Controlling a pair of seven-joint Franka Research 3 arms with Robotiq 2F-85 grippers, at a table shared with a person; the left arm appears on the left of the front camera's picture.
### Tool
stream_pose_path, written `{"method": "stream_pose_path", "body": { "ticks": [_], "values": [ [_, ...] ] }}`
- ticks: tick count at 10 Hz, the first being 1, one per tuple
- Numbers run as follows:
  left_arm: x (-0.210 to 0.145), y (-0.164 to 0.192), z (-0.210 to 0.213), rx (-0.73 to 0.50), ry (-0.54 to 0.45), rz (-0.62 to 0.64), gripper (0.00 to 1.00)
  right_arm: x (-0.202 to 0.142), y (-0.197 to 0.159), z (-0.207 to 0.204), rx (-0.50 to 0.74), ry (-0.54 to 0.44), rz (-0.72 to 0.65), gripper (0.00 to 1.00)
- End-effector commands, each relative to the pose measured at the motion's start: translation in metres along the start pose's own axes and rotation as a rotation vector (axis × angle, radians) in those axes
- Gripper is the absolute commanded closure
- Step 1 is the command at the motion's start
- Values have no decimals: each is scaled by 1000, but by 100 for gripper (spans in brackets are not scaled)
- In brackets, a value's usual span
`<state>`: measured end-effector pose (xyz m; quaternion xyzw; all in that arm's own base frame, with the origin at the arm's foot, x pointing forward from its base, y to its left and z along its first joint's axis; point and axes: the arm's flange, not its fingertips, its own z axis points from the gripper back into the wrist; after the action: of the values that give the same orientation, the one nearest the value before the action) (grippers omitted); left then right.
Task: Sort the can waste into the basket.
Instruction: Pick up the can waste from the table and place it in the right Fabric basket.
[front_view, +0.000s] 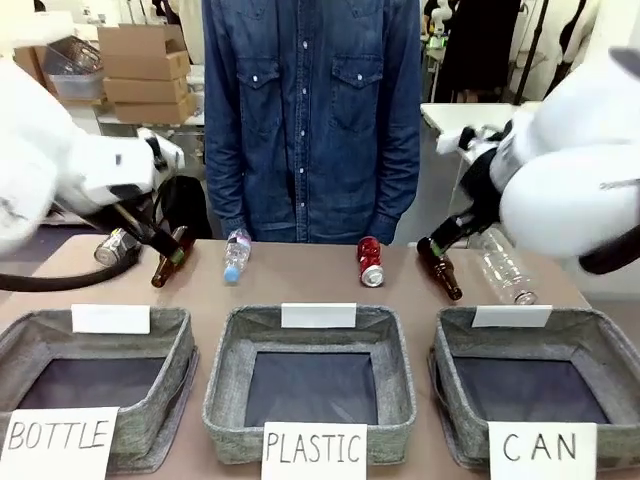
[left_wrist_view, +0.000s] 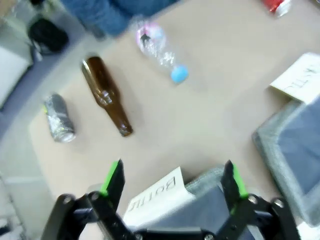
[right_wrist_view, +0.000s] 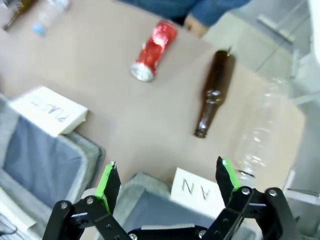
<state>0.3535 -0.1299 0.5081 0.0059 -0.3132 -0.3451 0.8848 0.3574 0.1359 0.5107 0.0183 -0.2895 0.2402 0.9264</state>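
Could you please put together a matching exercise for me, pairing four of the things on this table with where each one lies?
Things:
1. red can
2. dark can
3. blue-capped clear bottle
4. CAN basket

Places:
A. at the right end of the basket row
B. at the left end of the row of waste
C. behind the right corner of the PLASTIC basket
D. behind that same basket's left corner

Pairs: 1-C, 2-B, 3-D, 4-A.
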Motion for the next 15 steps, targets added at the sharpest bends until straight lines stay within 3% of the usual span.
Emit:
{"method": "stream_pose_path", "body": {
  "ticks": [1,2,3,4,5,6,7,8,9,10,12,13,15],
  "values": [
    [-33,-23,101,-44,-206,-124,0,-14,14,68,-3,-121,77,0],
    [-36,-35,105,-15,-273,-148,0,-22,20,76,-12,-174,85,0],
    [7,-7,65,7,-99,-57,0,0,4,50,-13,-63,15,0],
    [7,-7,65,7,-99,-57,0,0,4,50,-13,-63,15,0],
    [2,-20,127,16,-206,-108,0,-5,12,94,-23,-137,40,0],
    [3,-13,111,-239,-141,-131,0,-8,6,91,31,-110,-61,0],
    [1,3,101,-423,-90,-77,0,-10,-7,98,213,-54,-222,0],
    [-8,25,87,-701,-27,-39,0,-19,-25,103,459,7,-334,0],
    [-21,42,73,-810,45,6,0,-28,-40,110,620,36,-406,0],
    [-31,60,68,-912,-15,111,0,-35,-52,116,696,26,-480,0],
    [-59,102,78,-1084,-374,442,0,-50,-78,119,820,-16,-590,0],
    [-71,116,81,-1135,-489,527,0,-59,-90,116,853,-44,-649,0],
    [-92,127,87,-1122,-620,639,0,-82,-108,117,846,-154,-731,0]
  ]
}}
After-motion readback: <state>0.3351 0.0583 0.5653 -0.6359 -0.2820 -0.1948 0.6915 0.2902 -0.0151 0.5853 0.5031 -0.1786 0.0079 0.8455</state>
